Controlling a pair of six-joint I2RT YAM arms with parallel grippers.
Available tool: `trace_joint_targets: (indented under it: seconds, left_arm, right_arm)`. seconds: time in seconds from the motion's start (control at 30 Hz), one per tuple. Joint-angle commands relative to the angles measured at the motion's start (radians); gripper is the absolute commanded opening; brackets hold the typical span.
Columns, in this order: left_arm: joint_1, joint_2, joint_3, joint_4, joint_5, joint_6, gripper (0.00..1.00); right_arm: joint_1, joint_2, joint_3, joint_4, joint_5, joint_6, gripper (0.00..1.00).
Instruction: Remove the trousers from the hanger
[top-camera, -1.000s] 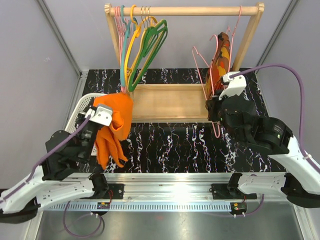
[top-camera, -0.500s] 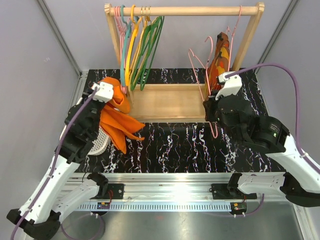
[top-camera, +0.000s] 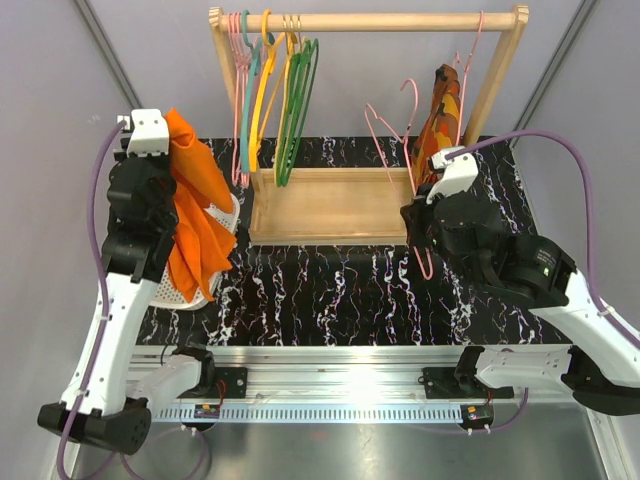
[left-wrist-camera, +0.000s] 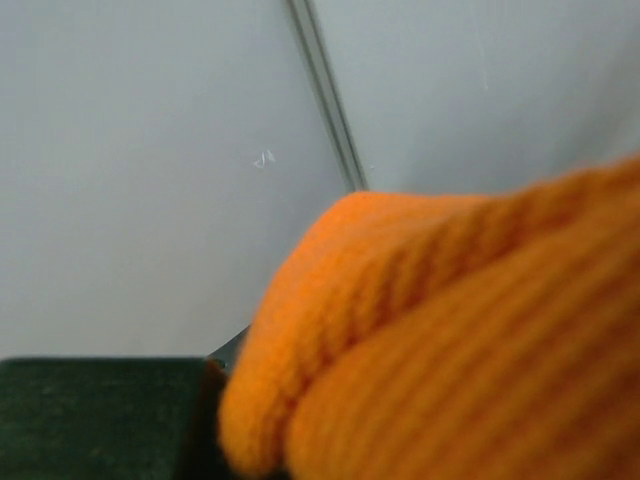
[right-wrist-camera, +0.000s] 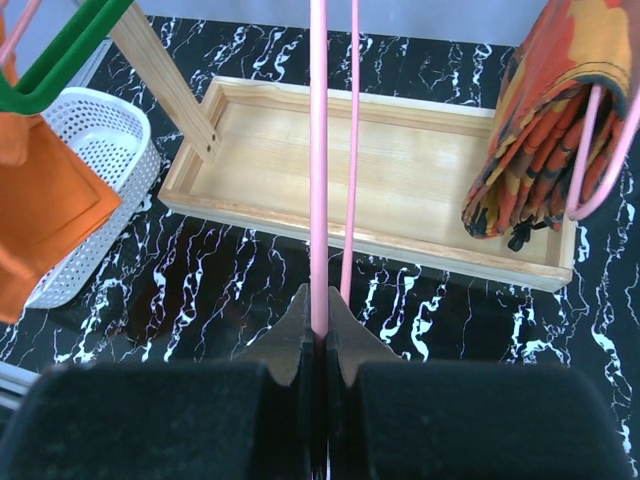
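Black marbled bench (top-camera: 340, 290) fills the space in front of grey walls. On the right, the right gripper (right-wrist-camera: 318, 340) is pinched tight on a thin wire of the pink hanger (top-camera: 400, 130), jaws closed flat against it. The hanger stands up from the gripper at a tilt, bare of cloth, with its hook below the wooden rail (top-camera: 370, 20) and apart from it.

On the left, the left gripper (top-camera: 158, 150) is raised high beside the wall with the trousers (top-camera: 195, 220) bunched in it. Its fingers are buried in the orange cloth, which hangs down freely from that grasp. The lower folds drape over the white basket (top-camera: 228, 215) at the bench's left edge, well apart from the hanger.

Farther back sits a shallow wooden tray (top-camera: 330, 200). Above it on the rail, green, yellow, teal and pink hangers (top-camera: 290, 100) crowd the left end, and a patterned garment (top-camera: 445, 110) hangs at the right.
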Motion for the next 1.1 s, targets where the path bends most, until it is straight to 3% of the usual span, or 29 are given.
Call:
trace_joint_targets:
  seconds: [0.0,0.17,0.33,0.5,0.63,0.77,0.93,1.07]
  left_arm:
    - [0.057,0.037,0.082,0.148,-0.068,-0.097,0.0]
    - [0.095,0.101,0.125,0.142,-0.016,-0.134,0.0]
    - [0.147,0.103,0.07,0.174,0.023,-0.175,0.0]
    - [0.271,0.06,-0.113,0.246,0.256,-0.324,0.0]
    - [0.324,0.032,-0.252,0.359,0.326,-0.385,0.0]
    - [0.332,0.052,-0.301,0.371,0.304,-0.382,0.0]
    - [0.333,0.077,-0.387,0.47,0.091,-0.269,0.0]
    - [0.338,0.107,-0.462,0.486,0.187,-0.206,0.02]
  right_arm:
    - [0.001,-0.014,-0.009,0.067,-0.023,-0.013,0.0]
    - [0.002,-0.02,-0.03,0.083,-0.029,-0.027,0.0]
    - [0.001,-0.04,-0.067,0.1,-0.024,-0.041,0.0]
    - [0.002,-0.05,-0.084,0.104,-0.035,-0.045,0.0]
    - [0.002,-0.054,-0.093,0.106,-0.06,-0.059,0.0]
    - [0.002,-0.058,-0.113,0.127,-0.081,-0.068,0.0]
    - [0.001,-0.054,-0.142,0.153,-0.129,-0.09,0.0]
    - [0.002,-0.06,-0.173,0.182,-0.136,-0.113,0.0]
